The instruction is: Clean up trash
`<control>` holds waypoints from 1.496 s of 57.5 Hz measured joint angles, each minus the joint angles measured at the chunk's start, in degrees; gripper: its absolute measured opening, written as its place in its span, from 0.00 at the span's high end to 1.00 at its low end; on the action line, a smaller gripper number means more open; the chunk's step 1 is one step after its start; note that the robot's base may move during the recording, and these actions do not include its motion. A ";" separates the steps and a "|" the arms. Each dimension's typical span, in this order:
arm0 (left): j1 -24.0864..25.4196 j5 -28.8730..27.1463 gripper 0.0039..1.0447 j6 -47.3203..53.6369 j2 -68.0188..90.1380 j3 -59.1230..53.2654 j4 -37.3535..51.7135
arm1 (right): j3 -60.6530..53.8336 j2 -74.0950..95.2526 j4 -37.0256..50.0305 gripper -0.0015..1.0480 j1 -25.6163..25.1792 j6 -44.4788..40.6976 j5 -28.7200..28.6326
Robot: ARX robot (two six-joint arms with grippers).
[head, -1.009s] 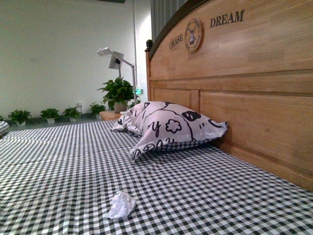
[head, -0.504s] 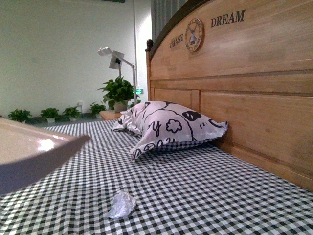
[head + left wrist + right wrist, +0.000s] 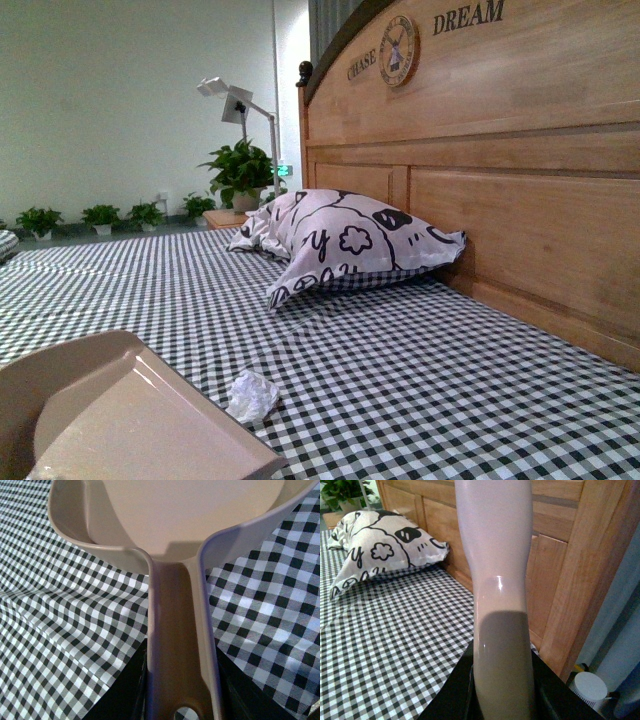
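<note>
Main change is the dustpan (image 3: 120,420). A second ago it wasn't in the front view at all. Half a second ago it hung up high on the left, showing mostly its underside and rim. Now it's down in the bottom-left corner, open face up, with its front lip just beside the trash (image 3: 251,396). The whole scene also sits a touch higher in frame (the headboard lettering (image 3: 468,15) is nearly at the top edge now).

Dustpan (image 3: 120,420) was cropped at front view's corner, pale handle (image 3: 495,580) ran off-frame, left gripper (image 3: 182,700) and right gripper (image 3: 502,695) showed only dark edges.
</note>
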 joint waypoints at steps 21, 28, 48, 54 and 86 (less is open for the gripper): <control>1.11 -0.22 0.73 0.31 5.97 1.05 -2.16 | 0.00 0.00 0.00 0.81 0.00 0.00 0.00; 1.55 -0.24 0.73 0.63 7.15 1.57 -1.75 | 0.00 0.00 0.00 0.81 0.00 0.00 0.00; 2.29 -0.20 0.73 1.05 8.83 2.05 -3.30 | 0.00 0.00 0.00 0.81 0.00 0.00 0.00; 2.29 -0.17 0.73 1.07 8.83 2.08 -3.30 | 0.00 0.00 0.00 0.81 0.00 0.00 0.00; 2.29 -0.20 0.73 1.38 8.83 2.08 -3.30 | 31.89 58.93 -2.29 0.81 -9.97 -4.94 -27.17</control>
